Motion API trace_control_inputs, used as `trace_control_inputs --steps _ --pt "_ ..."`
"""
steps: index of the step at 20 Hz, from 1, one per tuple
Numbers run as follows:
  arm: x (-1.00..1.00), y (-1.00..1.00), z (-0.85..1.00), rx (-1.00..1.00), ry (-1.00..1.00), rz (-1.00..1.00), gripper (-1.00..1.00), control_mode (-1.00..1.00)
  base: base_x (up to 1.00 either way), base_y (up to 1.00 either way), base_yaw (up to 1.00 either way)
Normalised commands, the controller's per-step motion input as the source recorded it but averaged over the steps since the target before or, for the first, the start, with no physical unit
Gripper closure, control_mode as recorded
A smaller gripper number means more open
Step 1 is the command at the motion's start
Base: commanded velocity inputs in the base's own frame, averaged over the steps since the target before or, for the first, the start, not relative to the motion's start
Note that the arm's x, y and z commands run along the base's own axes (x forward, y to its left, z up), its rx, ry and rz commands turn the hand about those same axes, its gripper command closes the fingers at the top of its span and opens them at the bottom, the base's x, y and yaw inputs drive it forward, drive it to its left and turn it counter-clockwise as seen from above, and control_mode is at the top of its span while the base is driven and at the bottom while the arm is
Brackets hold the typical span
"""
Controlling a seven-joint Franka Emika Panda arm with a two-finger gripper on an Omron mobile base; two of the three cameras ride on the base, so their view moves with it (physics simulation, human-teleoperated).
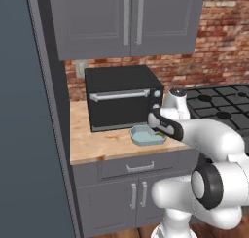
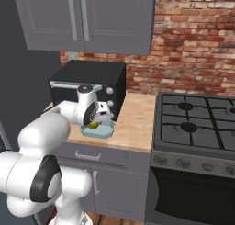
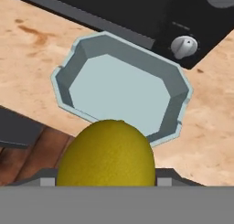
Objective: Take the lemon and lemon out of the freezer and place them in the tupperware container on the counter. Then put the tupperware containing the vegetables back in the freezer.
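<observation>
The gripper [image 2: 95, 124] clamps a lemon [image 3: 106, 155] above the empty tray [image 3: 119, 90] by the toaster oven [image 1: 121, 93], apparently poised over the near rim to drop it.

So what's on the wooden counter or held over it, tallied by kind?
Round yellow lemon, held in the claw above the tray: 1
Shallow pale blue-grey tupperware tray: 1
Black boxy toaster oven: 1
Total: 3

The lemon [image 3: 106, 154] hides the tray's [image 3: 73, 58] rim at 6 o'clock (its own bottom is cut off).
</observation>
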Motion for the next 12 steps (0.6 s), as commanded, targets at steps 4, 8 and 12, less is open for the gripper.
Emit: trace_control_inputs --steps 4,8,12 --pt "0.29 0.0 -0.34 0.0 0.0 0.0 1.0 -1.0 0.0 0.0 0.0" --pt "0.29 0.0 -0.36 0.0 0.0 0.0 1.0 -1.0 0.0 0.0 0.0" --pt "0.27 0.0 -0.28 0.0 0.0 0.0 1.0 -1.0 0.0 0.0 0.0"
